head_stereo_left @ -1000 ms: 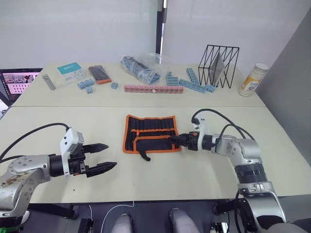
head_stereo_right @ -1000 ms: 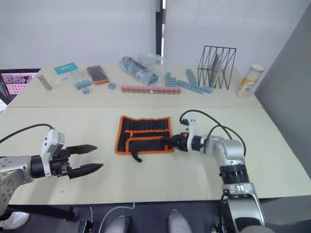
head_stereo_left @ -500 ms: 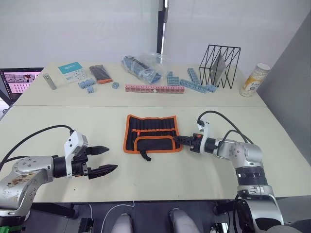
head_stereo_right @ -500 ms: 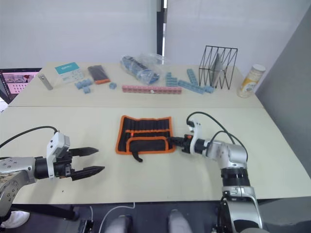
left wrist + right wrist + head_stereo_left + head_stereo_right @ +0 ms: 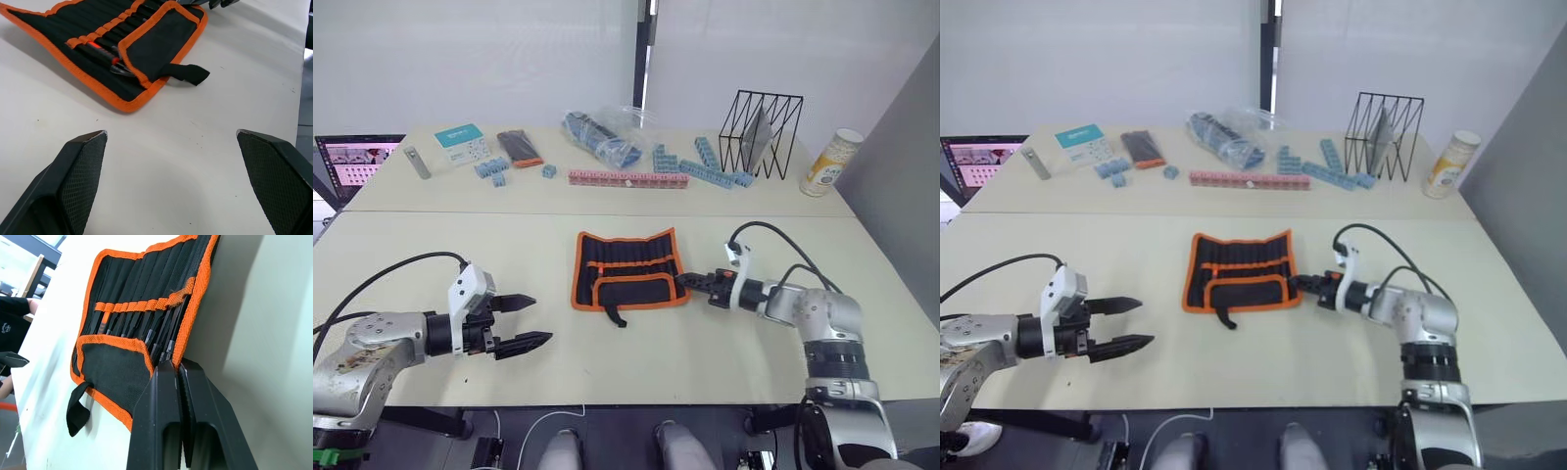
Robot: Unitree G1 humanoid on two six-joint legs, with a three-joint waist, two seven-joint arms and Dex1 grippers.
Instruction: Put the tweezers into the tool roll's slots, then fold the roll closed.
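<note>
Tweezers [image 5: 159,335] in tool roll [image 5: 628,269], right pincer [image 5: 683,281] closed beside its edge.

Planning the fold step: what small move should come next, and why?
Probably keep the right gripper shut and lift the tool roll by its right orange edge. Its fingers are pressed together at that edge, the tweezers already sit in the slots, and the roll still lies open.

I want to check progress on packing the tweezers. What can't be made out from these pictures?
- How many tweezers sit in the slots: right wrist view, folded flap covers their lower ends.
- The tool roll contents: head views, too small.
- Whether the right gripper pinches anything: closed fingers hide it.
</note>
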